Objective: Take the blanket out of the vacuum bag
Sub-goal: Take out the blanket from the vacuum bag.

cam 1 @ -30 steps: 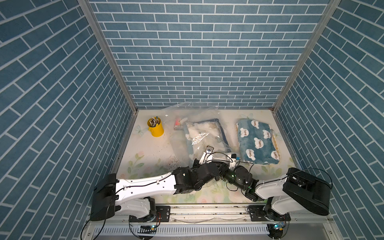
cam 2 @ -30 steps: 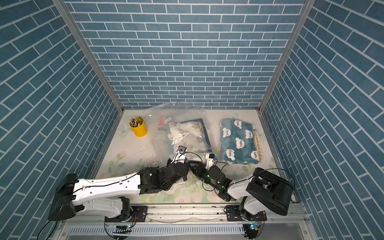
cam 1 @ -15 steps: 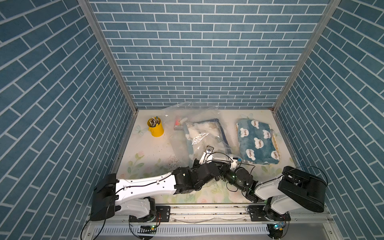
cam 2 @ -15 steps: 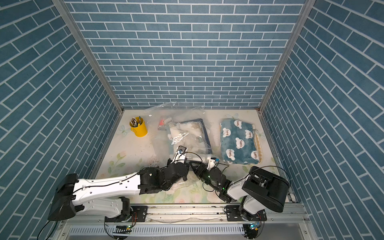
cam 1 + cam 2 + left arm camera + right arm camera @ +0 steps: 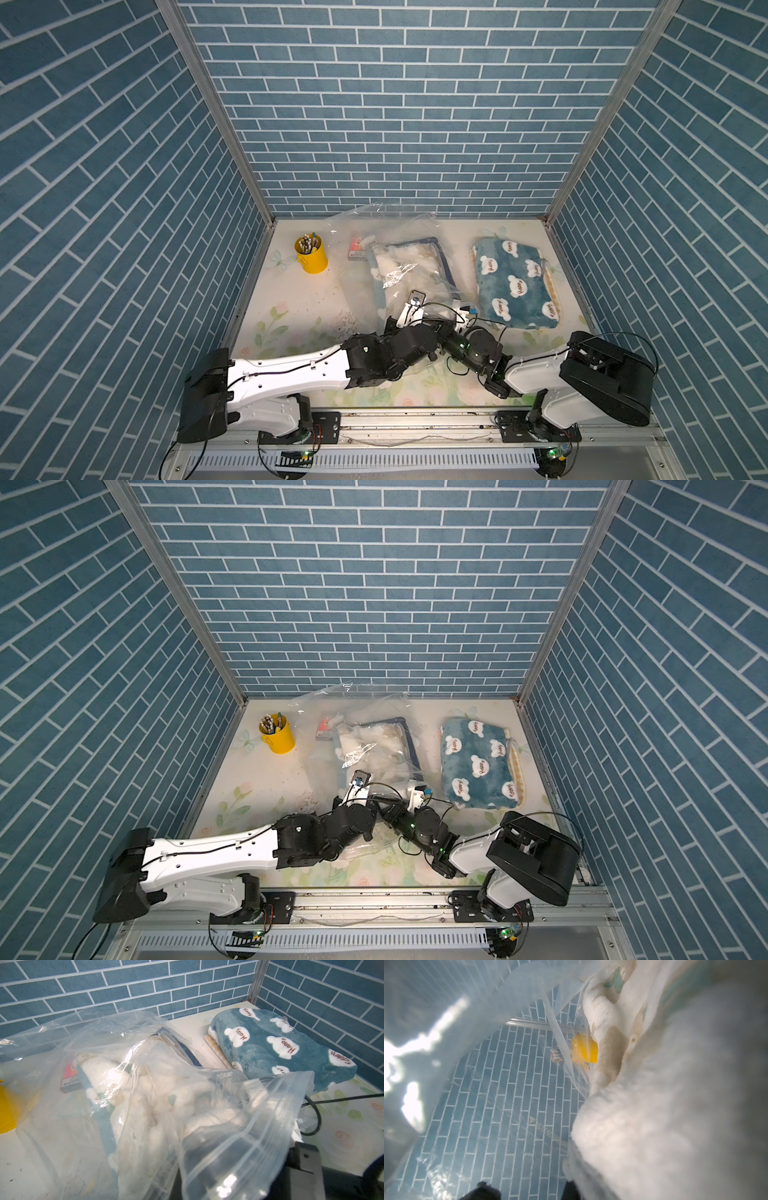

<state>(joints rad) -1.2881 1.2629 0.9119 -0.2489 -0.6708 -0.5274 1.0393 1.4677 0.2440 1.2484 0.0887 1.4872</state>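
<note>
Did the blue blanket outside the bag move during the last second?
No. The blue blanket lies where it was, its far corner just as near the foot of the back right corner post.

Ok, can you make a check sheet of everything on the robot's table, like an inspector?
Surface: flowery table, dark specks near the middle.
Job's things: vacuum bag, mouth open toward the arms; white blanket still inside.
Clutter: yellow pen cup; small red pack seen through the bag; folded blue cloud blanket, outside the bag.
Claws: left claw shut, covered by the bag's rim; right claw open, inside the bag beside the blanket.
Cables: black cable looping by the wrists.
Surroundings: blue brick walls on three sides.
</note>
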